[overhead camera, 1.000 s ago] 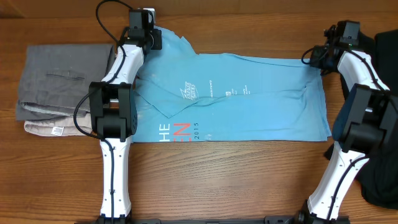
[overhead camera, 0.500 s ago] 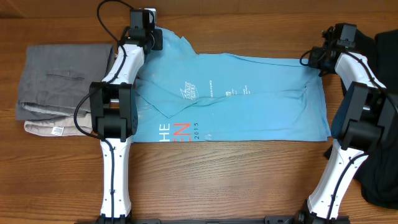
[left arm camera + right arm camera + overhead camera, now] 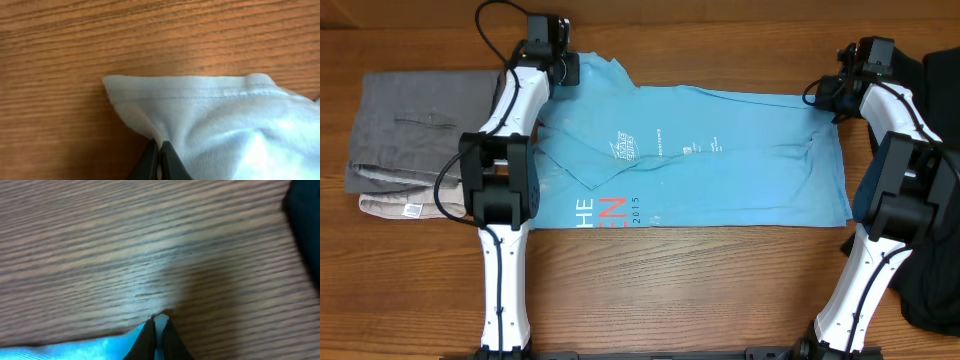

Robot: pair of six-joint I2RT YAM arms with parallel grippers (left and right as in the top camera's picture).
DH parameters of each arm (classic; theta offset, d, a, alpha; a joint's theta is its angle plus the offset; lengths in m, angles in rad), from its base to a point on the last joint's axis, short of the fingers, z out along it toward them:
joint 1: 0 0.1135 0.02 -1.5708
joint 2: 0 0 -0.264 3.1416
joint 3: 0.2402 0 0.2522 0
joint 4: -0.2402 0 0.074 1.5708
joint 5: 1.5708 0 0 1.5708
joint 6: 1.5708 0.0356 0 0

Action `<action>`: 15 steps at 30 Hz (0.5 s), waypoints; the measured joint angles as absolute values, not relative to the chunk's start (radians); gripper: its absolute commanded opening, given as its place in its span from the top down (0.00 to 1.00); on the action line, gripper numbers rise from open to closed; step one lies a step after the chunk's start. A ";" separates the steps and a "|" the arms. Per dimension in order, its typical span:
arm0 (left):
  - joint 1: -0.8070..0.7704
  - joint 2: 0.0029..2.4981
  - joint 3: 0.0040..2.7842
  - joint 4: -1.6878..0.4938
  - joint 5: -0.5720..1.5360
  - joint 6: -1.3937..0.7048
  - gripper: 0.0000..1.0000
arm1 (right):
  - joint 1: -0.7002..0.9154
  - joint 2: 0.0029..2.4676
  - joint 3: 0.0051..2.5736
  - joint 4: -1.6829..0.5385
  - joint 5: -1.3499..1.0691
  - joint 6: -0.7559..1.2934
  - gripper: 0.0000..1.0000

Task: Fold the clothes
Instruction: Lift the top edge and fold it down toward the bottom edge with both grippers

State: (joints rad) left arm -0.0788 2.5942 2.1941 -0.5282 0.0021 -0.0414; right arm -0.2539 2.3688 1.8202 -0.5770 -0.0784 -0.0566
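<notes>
T-shirt point(image 3: 720, 170) flat on table point(image 3: 670, 290), far edge clamped at either end in left pincer point(image 3: 159, 151) and right pincer point(image 3: 159, 324).

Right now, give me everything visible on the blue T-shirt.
The T-shirt is light blue, thin knit fabric with a stitched hem, lying mostly flat across the wooden table. Small white logos sit mid-panel; white and red lettering shows at the near edge. A diagonal fold crosses its left part. The left gripper and right gripper are each shut on a far corner.
</notes>
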 measured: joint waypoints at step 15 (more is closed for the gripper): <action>-0.079 2.283 2.187 -0.945 0.002 -0.064 0.96 | -0.257 2.193 1.829 -0.860 -0.127 -0.056 0.96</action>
State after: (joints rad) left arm -0.0792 2.2833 2.1872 -0.9455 0.0021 -0.0639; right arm -0.2573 2.1933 1.8294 -0.8597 -0.1268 -0.0555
